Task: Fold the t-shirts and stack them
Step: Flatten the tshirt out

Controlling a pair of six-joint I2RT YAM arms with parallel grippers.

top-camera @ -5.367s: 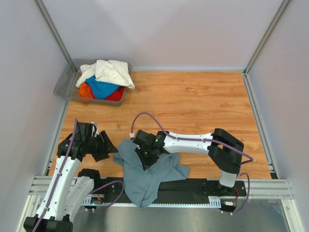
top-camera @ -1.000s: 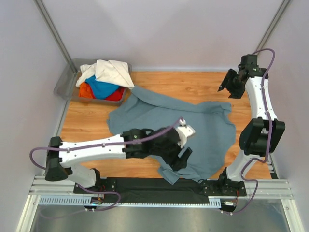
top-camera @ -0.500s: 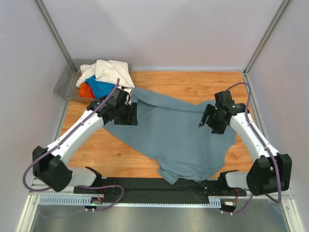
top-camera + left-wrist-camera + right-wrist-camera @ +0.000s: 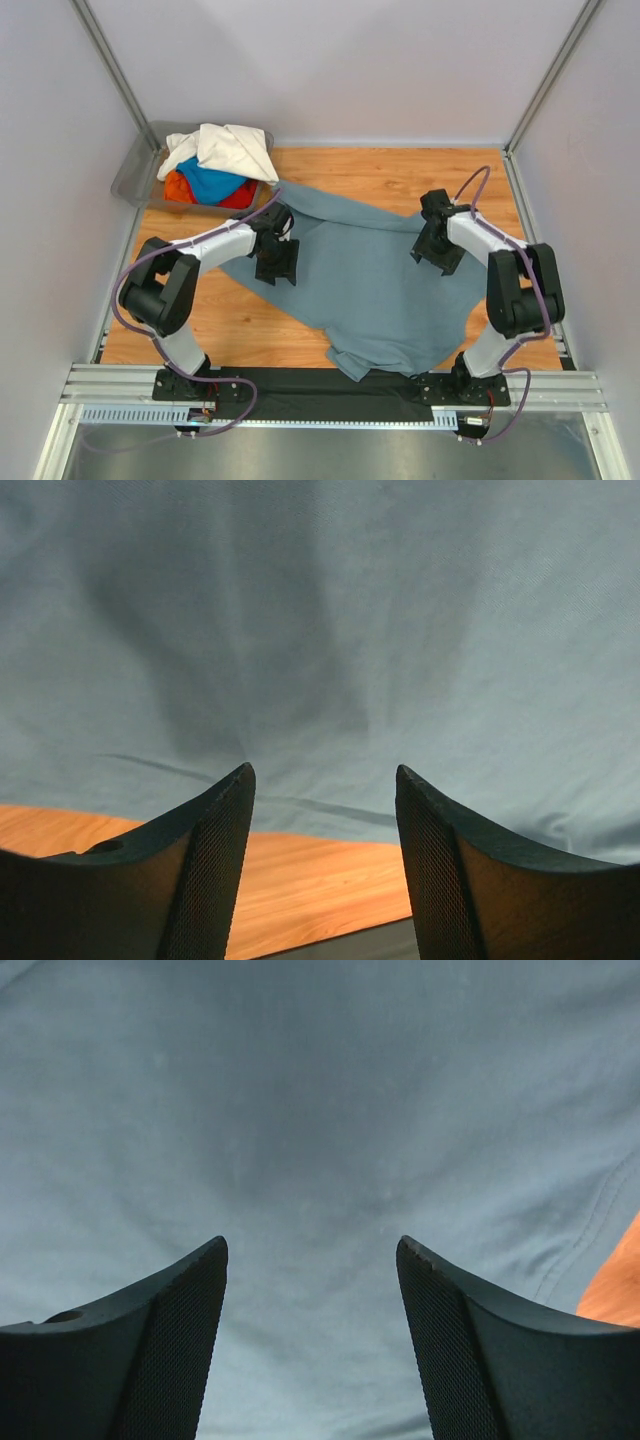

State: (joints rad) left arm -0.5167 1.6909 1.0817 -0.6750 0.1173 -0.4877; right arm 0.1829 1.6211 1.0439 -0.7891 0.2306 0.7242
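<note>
The big slate grey-blue t-shirt (image 4: 370, 285) lies opened out across the middle of the bench (image 4: 400, 180). One end reaches toward the far left corner and the other is bunched in a rumple at the near edge. The cream-white t-shirt (image 4: 235, 150), the bright blue one (image 4: 210, 183) and the red-orange one (image 4: 178, 188) are heaped in the grey bin (image 4: 135, 172) at that far left corner.

Both arms are over the grey-blue shirt. The left tool (image 4: 322, 780) is low over its left border, fingers spread wide with nothing between them, and bare wood shows just past the cloth's edge. The right tool (image 4: 312, 1250) is over the shirt's right side near a seam, just as wide and just as empty.

To me this looks like the laying-out step: the shirt is spread but not square, and no fold has been made. Next, I'd say each tool has to drop onto a border, pinch only the top layer, and draw the cloth flat. The crumpled near end needs pulling out before any side is carried over.
</note>
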